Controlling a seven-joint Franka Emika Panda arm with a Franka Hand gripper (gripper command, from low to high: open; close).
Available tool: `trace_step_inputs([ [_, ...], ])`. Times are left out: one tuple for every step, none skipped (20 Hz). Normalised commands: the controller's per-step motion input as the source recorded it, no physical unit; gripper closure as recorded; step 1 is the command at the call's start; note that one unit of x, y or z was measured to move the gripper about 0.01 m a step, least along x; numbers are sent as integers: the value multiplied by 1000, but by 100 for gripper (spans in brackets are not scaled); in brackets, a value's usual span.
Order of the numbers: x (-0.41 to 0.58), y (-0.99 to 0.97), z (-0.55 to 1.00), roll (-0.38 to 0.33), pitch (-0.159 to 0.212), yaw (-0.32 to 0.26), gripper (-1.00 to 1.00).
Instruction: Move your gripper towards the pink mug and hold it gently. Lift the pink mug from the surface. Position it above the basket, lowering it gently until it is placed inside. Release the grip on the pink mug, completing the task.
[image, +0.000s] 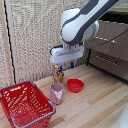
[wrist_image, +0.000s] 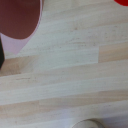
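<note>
The pink mug (image: 56, 92) stands upright on the wooden table, between the red basket (image: 25, 102) on the exterior view's left and a red bowl. My gripper (image: 64, 65) hangs above the mug, slightly to the exterior view's right, with a clear gap down to its rim. The two dark fingers stand apart and hold nothing. In the wrist view the mug's open mouth (wrist_image: 19, 20) shows at one corner, off to the side of the fingers, and one dark finger (wrist_image: 1, 54) shows at the picture's edge. The basket is empty.
A shallow red bowl (image: 75, 85) lies close to the mug on the exterior view's right; its edge shows in the wrist view (wrist_image: 122, 1). A tall patterned container (image: 58, 74) stands just behind the mug, under the gripper. Dark drawers (image: 107, 60) stand at the back right.
</note>
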Motion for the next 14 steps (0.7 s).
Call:
trace_step_inputs([
  [0,314,-437,-84,47,40,-100],
  [0,277,-483,-80,68,46,-100],
  [20,200,-543,-65,95,71,-100],
  [60,163,-546,-61,104,86,-100],
  [60,163,-546,-63,107,91,-100],
  [49,137,-549,-64,112,89,-100],
  [60,69,-537,-72,133,100,-100],
  [49,26,-517,-73,131,103,-100],
  [40,0,-503,-63,118,105,-100],
  [34,0,-477,-48,96,102,-100],
  [37,0,-480,-39,79,97,-100],
  [46,0,-474,-33,51,97,-100],
  [77,0,-451,-29,21,106,-100],
  [111,0,-411,-30,0,108,-100],
])
